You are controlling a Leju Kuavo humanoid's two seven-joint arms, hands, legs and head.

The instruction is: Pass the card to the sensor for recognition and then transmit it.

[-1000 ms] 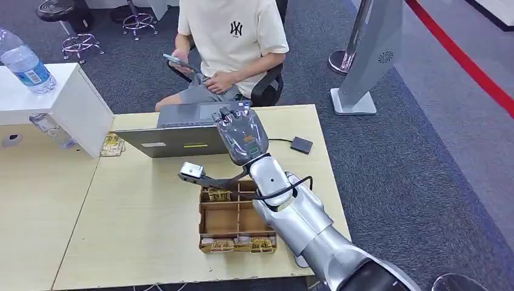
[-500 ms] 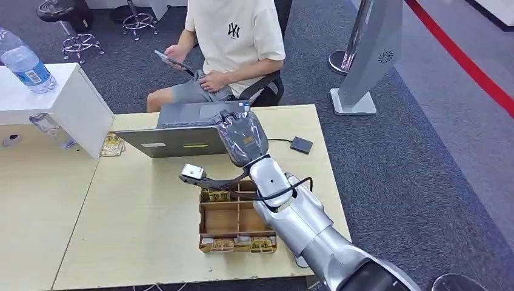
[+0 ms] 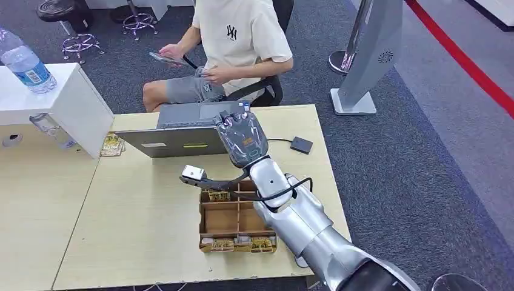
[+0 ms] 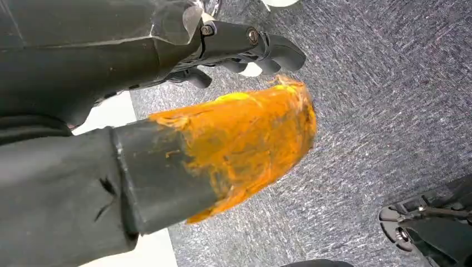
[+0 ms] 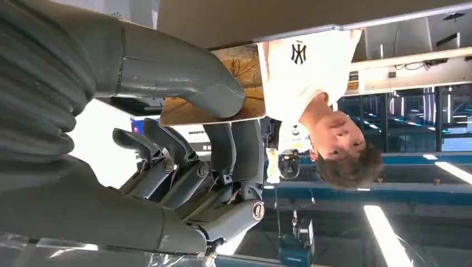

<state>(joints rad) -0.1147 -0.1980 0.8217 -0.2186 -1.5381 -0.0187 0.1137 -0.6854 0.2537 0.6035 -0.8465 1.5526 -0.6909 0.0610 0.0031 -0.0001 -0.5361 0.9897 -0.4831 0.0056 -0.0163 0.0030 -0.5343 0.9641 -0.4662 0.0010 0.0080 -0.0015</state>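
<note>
Right hand [image 3: 242,138]: raised over the far side of the table [image 3: 139,224], just in front of the laptop [image 3: 182,130]. From my seat I see it holding a card.
Card [image 5: 214,89]: pinched between the thick thumb [image 5: 183,78] and the dark fingers [image 5: 236,147] of my right hand. It sits flat under the thumb, with the fingers on its other face. It is brownish with a picture on it.
Card from above: I think the hand hides it in the head view, so I cannot place it over the table for sure.
Left hand [image 4: 167,139]: hangs low over grey carpet [image 4: 378,89]. Its fingers are open and I see nothing in them. Its thumb has an orange tip.
Sensor [image 3: 301,144]: I take the small dark square box with a cable to be it. It lies on the table, near my right hand, on the robot's right, not touching it.
Tray [image 3: 233,221]: a brown box with many little rooms, under my right arm. Small cards lie in some of them.
Person [image 3: 242,42]: sits on a chair past the table, in a pale shirt, holding a phone [image 3: 162,59].
Bottle [image 3: 24,63]: stands on the white box at the far left.
</note>
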